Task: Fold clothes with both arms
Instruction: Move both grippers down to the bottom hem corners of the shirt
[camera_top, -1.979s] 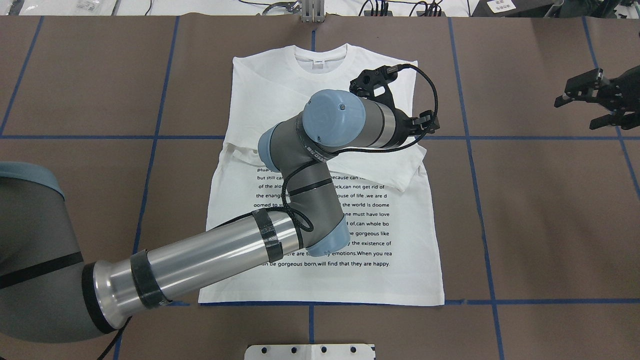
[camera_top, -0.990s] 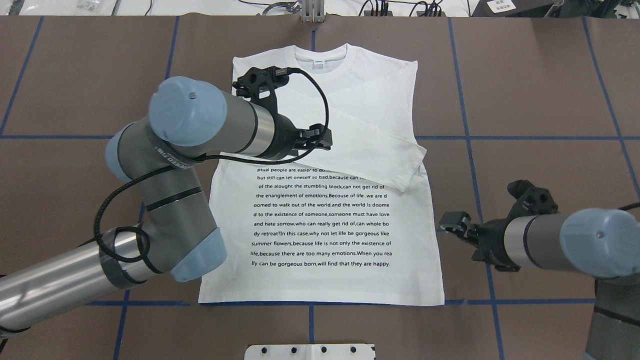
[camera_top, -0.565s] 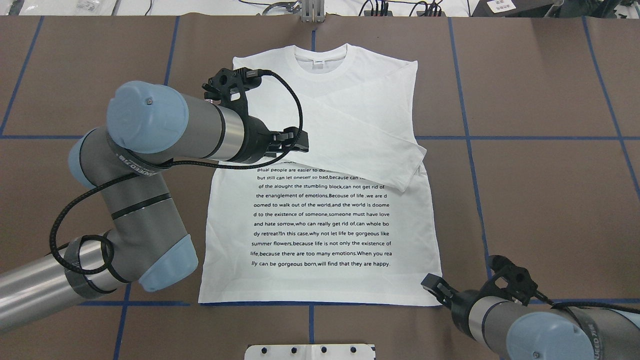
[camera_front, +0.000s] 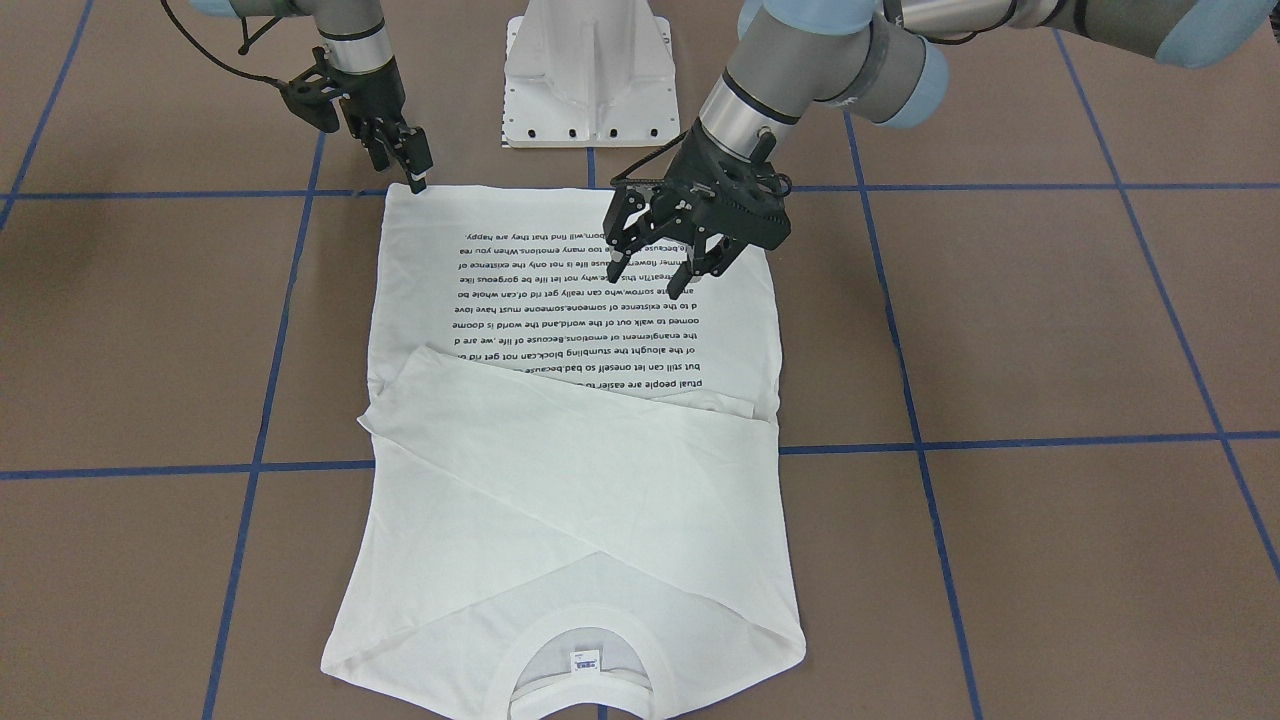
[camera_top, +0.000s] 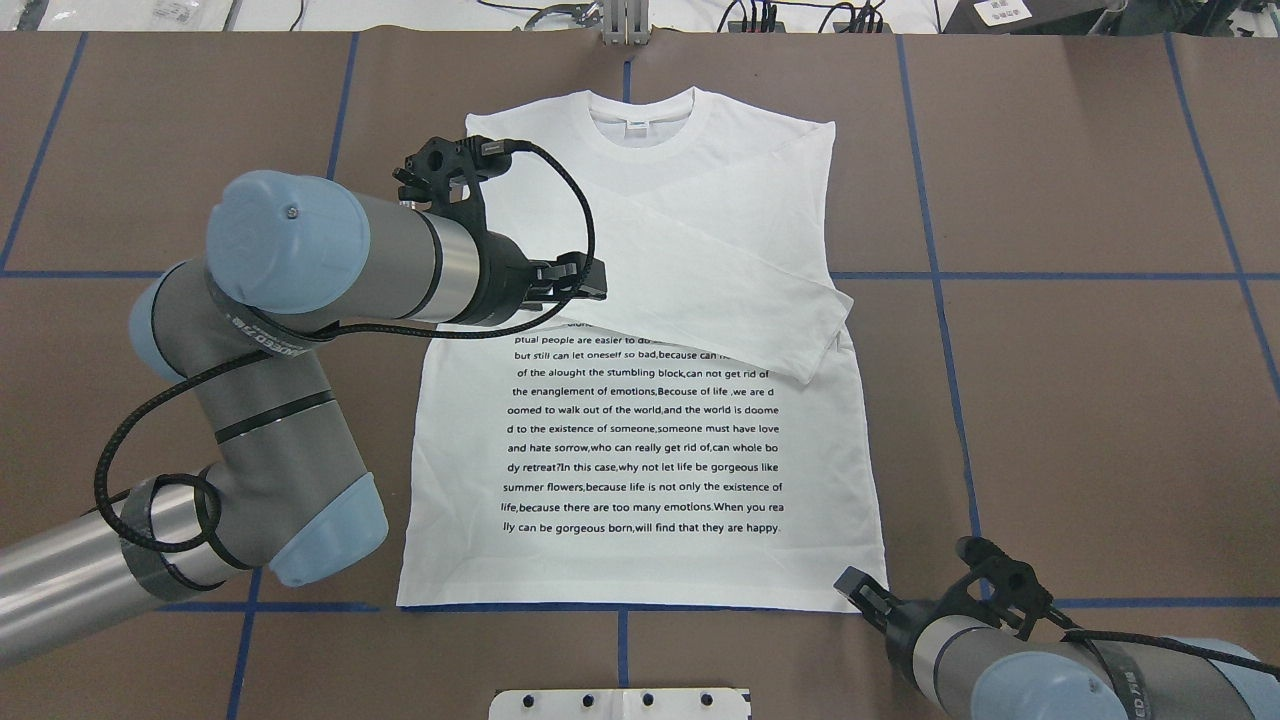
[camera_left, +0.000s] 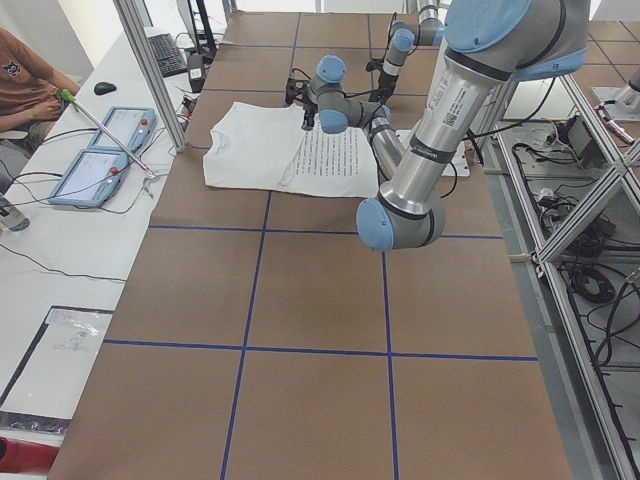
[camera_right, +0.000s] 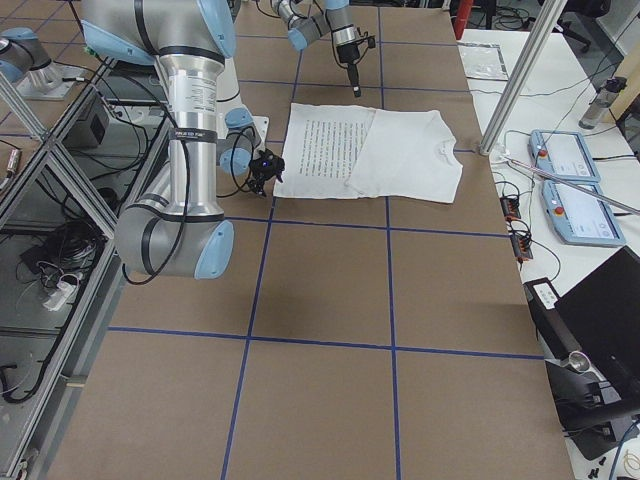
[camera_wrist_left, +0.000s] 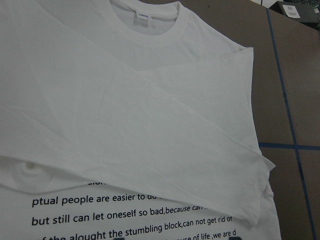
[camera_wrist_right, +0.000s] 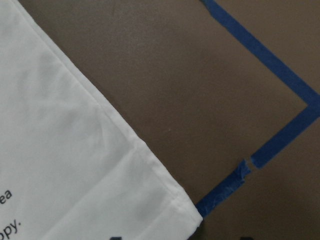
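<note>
Brown table (camera_top: 1100, 400): T-shirt (camera_top: 650, 560) lengthwise, collar (camera_top: 641, 147) far; left end effector (camera_front: 652, 280) spread, empty; right end effector (camera_front: 413, 172) unclear.

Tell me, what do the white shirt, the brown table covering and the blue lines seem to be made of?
The shirt looks like soft knit cotton or a blend, matt: it creases gently, with ribbed collar and stitched hem. The table covering seems brown paper or thin card, matt and faintly mottled. The blue lines are probably adhesive tape: one end is torn and wrinkled.
</note>
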